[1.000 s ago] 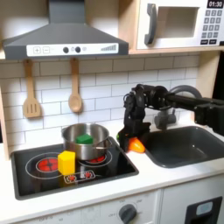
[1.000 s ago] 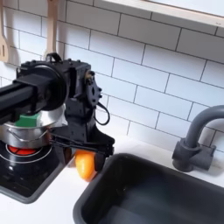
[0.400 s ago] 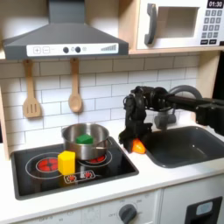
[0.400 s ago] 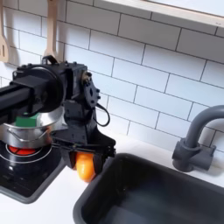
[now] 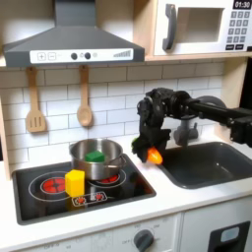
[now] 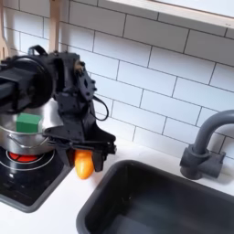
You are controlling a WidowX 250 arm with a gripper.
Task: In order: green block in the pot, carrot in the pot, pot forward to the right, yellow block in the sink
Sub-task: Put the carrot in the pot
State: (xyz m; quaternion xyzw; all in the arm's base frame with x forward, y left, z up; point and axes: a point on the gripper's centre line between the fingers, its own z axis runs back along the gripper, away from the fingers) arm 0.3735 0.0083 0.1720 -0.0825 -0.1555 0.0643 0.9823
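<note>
Yellow block (image 5: 75,182): in the first exterior view it stands on the black stovetop (image 5: 59,202), over the red ring at that view's left, at about eight o'clock from the pot and just beside it

Pot (image 5: 96,158): shiny silver, on the back of the stovetop in the first exterior view; in the second exterior view its rim (image 6: 20,139) shows at the far left, behind my arm

Green block (image 5: 94,156): inside the pot in both exterior views; in the second exterior view it (image 6: 28,121) sits against the pot's inner wall

Wooden utensils (image 5: 85,101): a spatula and a spoon hang on the tiled wall at about eleven o'clock from the pot in the first exterior view

My gripper (image 5: 154,155): at three o'clock from the pot in the first exterior view, above the white counter strip between stovetop and sink; in the second exterior view it (image 6: 84,161) points down at that view's centre left

My jaws: clenched on the carrot, one finger on either side of it

Carrot (image 5: 155,156): orange, held in my jaws clear of the counter in both exterior views; in the second exterior view it (image 6: 84,164) hangs just right of the stovetop's edge; I cannot tell where its green tip points

Sink (image 5: 209,165): dark grey basin at four o'clock from my gripper in the first exterior view; in the second exterior view its rim (image 6: 119,176) runs close beside the carrot, and the arched faucet (image 6: 203,146) stands at three o'clock from my gripper
</note>
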